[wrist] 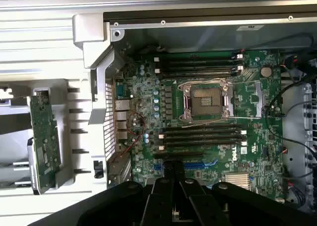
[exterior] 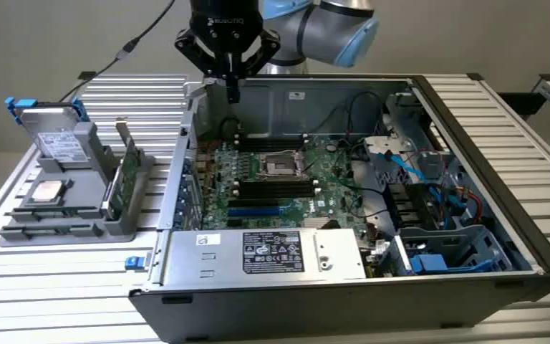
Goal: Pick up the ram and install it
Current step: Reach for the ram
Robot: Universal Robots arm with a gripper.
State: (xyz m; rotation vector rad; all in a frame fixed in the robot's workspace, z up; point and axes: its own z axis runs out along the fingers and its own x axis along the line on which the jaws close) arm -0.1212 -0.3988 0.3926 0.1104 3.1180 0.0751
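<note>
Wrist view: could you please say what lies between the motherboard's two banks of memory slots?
The processor socket sits between one slot bank and the other slot bank; the exterior view shows it too.

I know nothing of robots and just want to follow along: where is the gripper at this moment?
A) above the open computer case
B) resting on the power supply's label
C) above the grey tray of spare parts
A: the gripper hangs over a back corner of the open computer case, and the wrist view looks down on the motherboard.
</note>
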